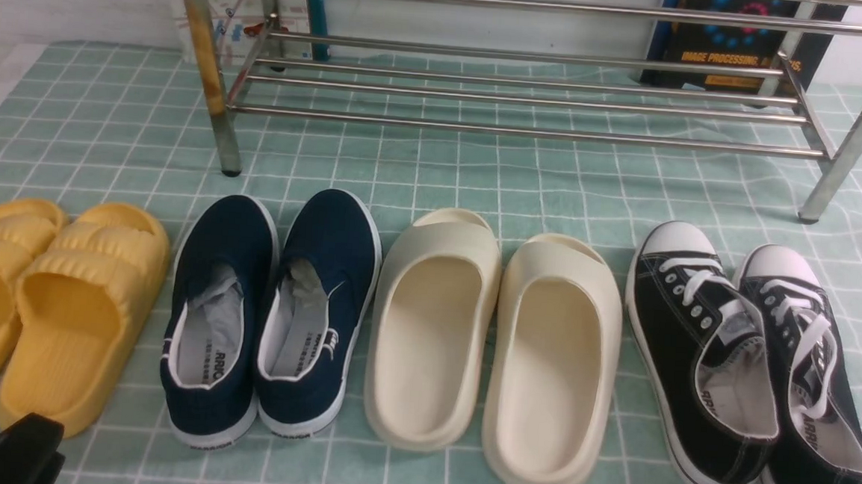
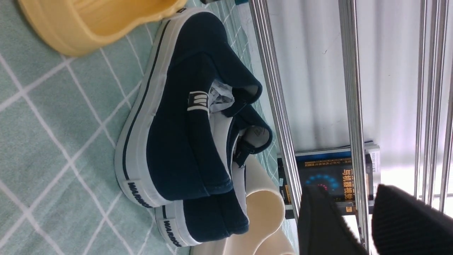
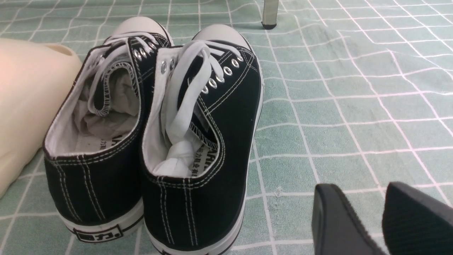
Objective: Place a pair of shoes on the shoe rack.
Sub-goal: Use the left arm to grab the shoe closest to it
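Two navy-blue canvas slip-on sneakers (image 1: 269, 314) lie side by side, toes toward a low steel shoe rack (image 1: 527, 133), on a green cloth (image 1: 450, 168) with a white grid. They have white rubber soles, one dark stripe along the side, pale grey-white linings with lettered insoles, and crumpled paper tucked inside. Both sit upright on the cloth in front of the rack, between yellow slides (image 1: 82, 310) and cream slides (image 1: 495, 351). The left hand (image 2: 345, 216), black, is partly open, a gap between its two fingers, holding nothing and apart from the sneakers. The right hand (image 3: 366, 212) is also parted and empty, near black lace-up sneakers (image 3: 159, 141) with white toe caps.
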`<state>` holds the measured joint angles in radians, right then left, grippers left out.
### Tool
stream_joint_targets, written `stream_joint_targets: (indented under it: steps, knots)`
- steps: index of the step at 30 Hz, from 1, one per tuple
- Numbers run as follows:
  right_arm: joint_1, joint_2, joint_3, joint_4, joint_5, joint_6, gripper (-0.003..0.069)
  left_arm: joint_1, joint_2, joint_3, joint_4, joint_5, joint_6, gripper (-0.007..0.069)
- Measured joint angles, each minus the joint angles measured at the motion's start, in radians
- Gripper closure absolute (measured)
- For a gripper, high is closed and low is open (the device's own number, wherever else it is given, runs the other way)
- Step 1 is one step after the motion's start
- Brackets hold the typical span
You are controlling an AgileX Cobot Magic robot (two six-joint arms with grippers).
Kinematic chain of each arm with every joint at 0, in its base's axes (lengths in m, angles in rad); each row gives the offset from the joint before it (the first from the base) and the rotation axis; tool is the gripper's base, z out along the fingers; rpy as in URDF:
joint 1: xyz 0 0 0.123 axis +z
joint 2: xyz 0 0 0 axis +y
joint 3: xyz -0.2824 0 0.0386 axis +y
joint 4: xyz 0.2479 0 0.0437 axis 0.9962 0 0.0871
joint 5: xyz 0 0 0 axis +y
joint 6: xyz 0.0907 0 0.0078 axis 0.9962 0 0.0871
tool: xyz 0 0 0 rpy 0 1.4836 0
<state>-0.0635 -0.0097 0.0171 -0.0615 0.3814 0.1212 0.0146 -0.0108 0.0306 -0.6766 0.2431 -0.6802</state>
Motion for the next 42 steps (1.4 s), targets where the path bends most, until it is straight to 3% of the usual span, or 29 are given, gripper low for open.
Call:
stream_joint_targets:
  steps: [4,8,11,13,18,24,28,31,35,36,37,38,39,40,42]
  knots:
    - [0.000,0.000,0.000,0.000,0.000,0.000,0.0412,0.000,0.000,-0.006,-0.001,0.003,0.013,0.0386]
    - [0.000,0.000,0.000,0.000,0.000,0.000,0.0412,0.000,0.000,-0.114,0.016,0.042,0.140,0.0389]
    - [0.000,0.000,0.000,0.000,0.000,0.000,0.0412,0.000,0.005,-0.293,0.101,0.134,0.318,0.0426]
    - [0.000,0.000,0.000,0.000,0.000,0.000,0.0412,0.000,0.028,-0.356,0.154,0.180,0.345,0.0454]
    - [0.000,0.000,0.000,0.000,0.000,0.000,0.0412,0.000,0.281,-0.619,0.474,0.540,0.322,0.0634]
    - [0.000,0.000,0.000,0.000,0.000,0.000,0.0412,0.000,0.622,-0.856,0.687,0.825,0.346,0.0638]
    - [0.000,0.000,0.000,0.000,0.000,0.000,0.0412,-0.012,0.777,-0.922,0.713,0.863,0.405,0.0638]
    - [0.000,0.000,0.000,0.000,0.000,0.000,0.0412,-0.095,0.934,-0.954,0.725,0.860,0.428,0.0636]
    - [0.000,0.000,0.000,0.000,0.000,0.000,0.0412,-0.186,1.078,-0.957,0.733,0.852,0.414,0.0577]
    - [0.000,0.000,0.000,0.000,0.000,0.000,0.0412,-0.215,1.165,-0.957,0.732,0.836,0.366,0.0506]
    - [0.000,0.000,0.000,0.000,0.000,0.000,0.0412,-0.215,1.165,-0.957,0.731,0.834,0.366,0.0497]
    - [0.000,0.000,0.000,0.000,0.000,0.000,0.0412,-0.223,1.237,-0.957,0.728,0.811,0.314,0.0407]
    - [0.000,0.000,0.000,0.000,0.000,0.000,0.0412,-0.223,1.244,-0.957,0.728,0.807,0.308,0.0407]
    - [0.000,0.000,0.000,0.000,0.000,0.000,0.0412,-0.223,1.295,-0.957,0.725,0.774,0.272,0.0326]
    - [0.000,0.000,0.000,0.000,0.000,0.000,0.0412,-0.223,1.358,-0.957,0.725,0.731,0.234,0.0234]
